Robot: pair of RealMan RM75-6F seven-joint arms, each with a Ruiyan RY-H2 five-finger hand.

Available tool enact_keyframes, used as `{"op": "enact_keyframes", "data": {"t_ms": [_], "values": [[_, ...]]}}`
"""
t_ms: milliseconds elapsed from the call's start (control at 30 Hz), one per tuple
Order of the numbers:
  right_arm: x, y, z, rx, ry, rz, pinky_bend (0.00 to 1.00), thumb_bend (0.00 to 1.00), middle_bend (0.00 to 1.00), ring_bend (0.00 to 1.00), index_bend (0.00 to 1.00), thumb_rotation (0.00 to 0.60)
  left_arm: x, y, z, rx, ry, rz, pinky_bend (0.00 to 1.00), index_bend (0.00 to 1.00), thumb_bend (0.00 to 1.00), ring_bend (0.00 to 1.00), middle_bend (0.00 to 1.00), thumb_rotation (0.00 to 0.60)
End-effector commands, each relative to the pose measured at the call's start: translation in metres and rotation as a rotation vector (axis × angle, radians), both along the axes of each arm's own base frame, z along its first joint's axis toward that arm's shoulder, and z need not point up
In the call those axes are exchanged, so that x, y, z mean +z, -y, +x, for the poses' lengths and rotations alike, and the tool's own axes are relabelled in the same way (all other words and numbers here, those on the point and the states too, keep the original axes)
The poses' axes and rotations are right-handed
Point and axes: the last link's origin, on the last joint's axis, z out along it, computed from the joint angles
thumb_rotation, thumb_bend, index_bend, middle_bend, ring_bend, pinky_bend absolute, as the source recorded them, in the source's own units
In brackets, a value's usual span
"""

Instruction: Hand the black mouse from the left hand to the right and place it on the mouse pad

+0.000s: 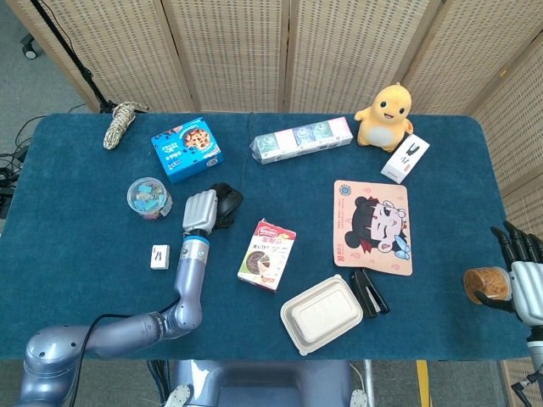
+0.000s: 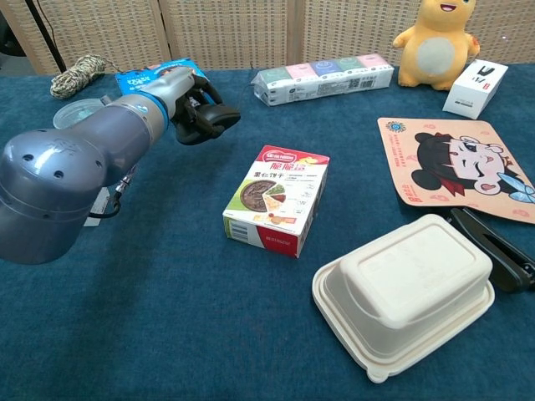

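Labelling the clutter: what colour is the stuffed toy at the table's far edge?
Yellow-orange, with a pale belly; the stuffed toy shows best in the head view.

Head view high, looking down; chest view low, closer; both share table (image 1: 85, 280)

The robot's left hand (image 2: 191, 100) grips the black mouse (image 2: 215, 121) above the blue table (image 2: 167, 276), far left, in front of a blue snack box (image 2: 138, 75). A red-topped food box (image 2: 278, 199) stands at centre, a white clamshell container (image 2: 405, 292) near right. The cartoon-printed mouse pad (image 2: 456, 167) lies at right, below a yellow plush toy (image 2: 435, 46).
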Motion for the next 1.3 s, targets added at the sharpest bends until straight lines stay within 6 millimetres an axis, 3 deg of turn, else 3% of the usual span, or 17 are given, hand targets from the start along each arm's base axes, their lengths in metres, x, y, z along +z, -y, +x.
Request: {"op": "enact_keyframes", "data": {"t_ms": [33,367,600,1000,1300], "values": [[0.0,0.0,0.0,0.001,0.0,-0.001,0.0,0.0,0.0,0.0,0.0,0.6,0.018,0.007,0.005,-0.011,-0.007,0.014,0.69,0.38,0.39,0.44,0.36,0.6],[-0.002,0.0,0.001,0.006,-0.003,0.008,0.0,0.0,0.0,0.0,0.0,0.6,0.028,0.047,0.046,-0.035,0.012,-0.037,0.69,0.38,0.38,0.43,0.36,0.6],[-0.006,-0.001,0.002,0.005,-0.008,0.027,0.0,0.0,0.0,0.0,0.0,0.6,0.016,0.072,0.064,-0.036,-0.01,-0.073,0.69,0.37,0.37,0.43,0.36,0.6],[-0.007,-0.001,0.002,-0.004,-0.009,0.038,0.0,0.0,0.0,0.0,0.0,0.6,-0.019,0.075,0.078,-0.007,0.007,-0.118,0.69,0.36,0.35,0.42,0.36,0.6],[-0.006,-0.001,0.002,0.002,-0.001,0.04,0.0,0.0,0.0,0.0,0.0,0.6,-0.029,0.075,0.09,-0.015,-0.01,-0.11,0.69,0.35,0.34,0.42,0.35,0.6]]}}
